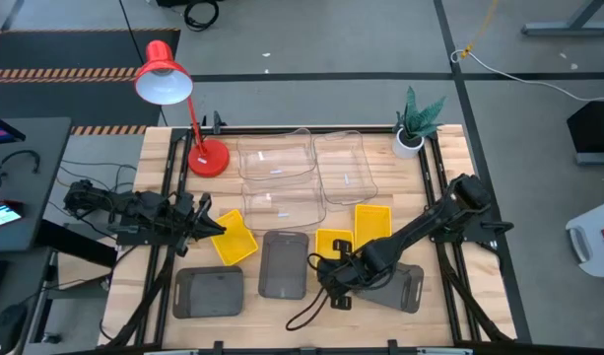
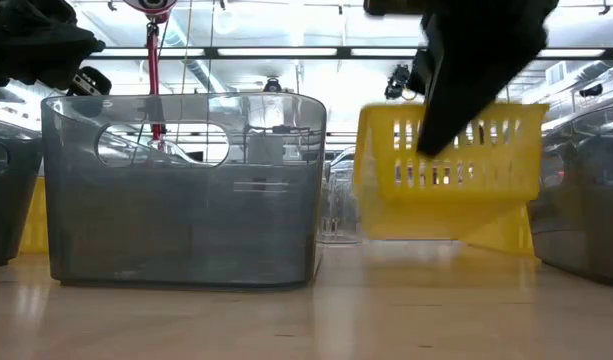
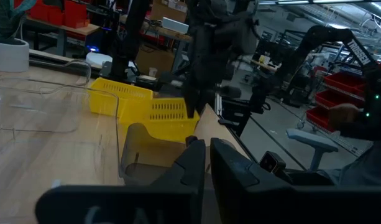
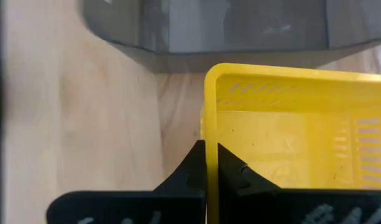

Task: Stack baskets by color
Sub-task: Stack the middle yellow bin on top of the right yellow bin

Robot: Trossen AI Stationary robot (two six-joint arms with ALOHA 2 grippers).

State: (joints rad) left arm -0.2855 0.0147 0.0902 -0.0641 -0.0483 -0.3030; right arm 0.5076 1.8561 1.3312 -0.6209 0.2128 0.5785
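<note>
On the left of the wooden tabletop [image 1: 144,296], the left gripper [image 1: 215,228] hovers beside a tilted yellow basket [image 1: 234,237], its fingers [image 3: 193,163] drawn narrow with nothing visibly between them; whether the tips touch that basket I cannot tell. Behind it stands a red desk lamp [image 1: 183,108]. Along the near edge lie a dark grey basket [image 1: 209,293] and, just to its right, a second grey basket [image 1: 283,264]. Three clear baskets [image 1: 311,173] sit grouped at the back centre. Right of the middle, the right gripper [image 4: 209,163] has its fingers [image 4: 191,167] pinched on the rim of a small yellow basket [image 1: 333,244], one inside the wall and one outside; in the low view this basket [image 2: 448,170] hangs tilted, clear of the tabletop. Just beyond it lies a third yellow basket [image 1: 372,221], and a third grey basket [image 1: 408,288] lies near the front under the right arm. A small potted plant [image 1: 414,123] stands at the back right corner.
</note>
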